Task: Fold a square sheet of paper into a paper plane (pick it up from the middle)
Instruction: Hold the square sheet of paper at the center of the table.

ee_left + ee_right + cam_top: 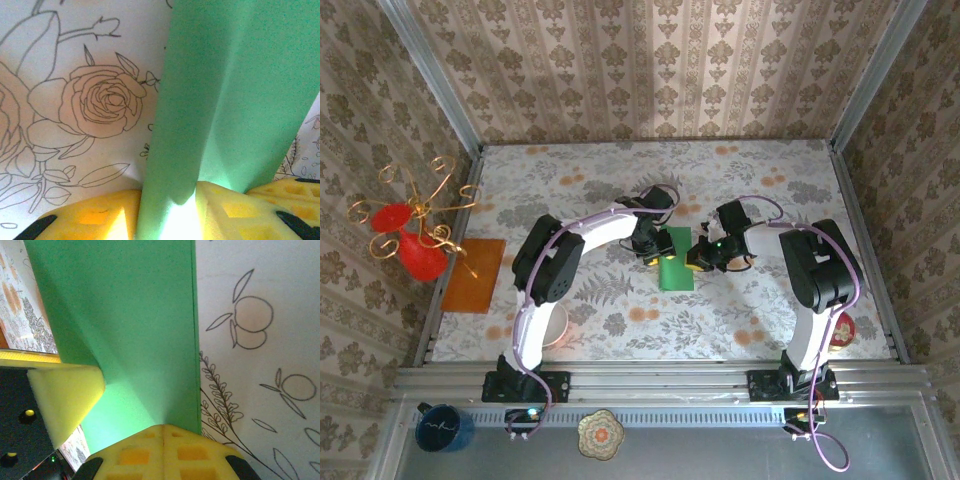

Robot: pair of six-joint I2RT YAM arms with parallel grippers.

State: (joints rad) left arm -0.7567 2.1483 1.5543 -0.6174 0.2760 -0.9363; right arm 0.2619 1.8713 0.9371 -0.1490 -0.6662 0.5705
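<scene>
Closest to the arms' feet, a blue mug (444,428) and a little flowery dish (601,432) sat on the front ledge. A pink cup (556,326) stood on the desk (740,190) by the left arm. A bit further in, the two tools met over the middle of the desk. The right tool (703,255) was squeezed together, and it looked pressed down on top of the square sheet of paper (676,272). The left tool (648,245) was just beside it, on the other side of the paper. Its yellow fingers (90,220) stood a little apart with the green paper standing up between them. I could not tell if they were pinching it. The paper was bent into a soft fold where the tools met it, not flat. Off to the left lay an orange sheet (475,275), well apart from the rest. I think things could go wrong from here. If the tools pulled away from each other, the thin paper might rip. If the left fingers were loose, the paper might slip out and flop down. If the squeeze was crooked, the fold would come out crooked too.
</scene>
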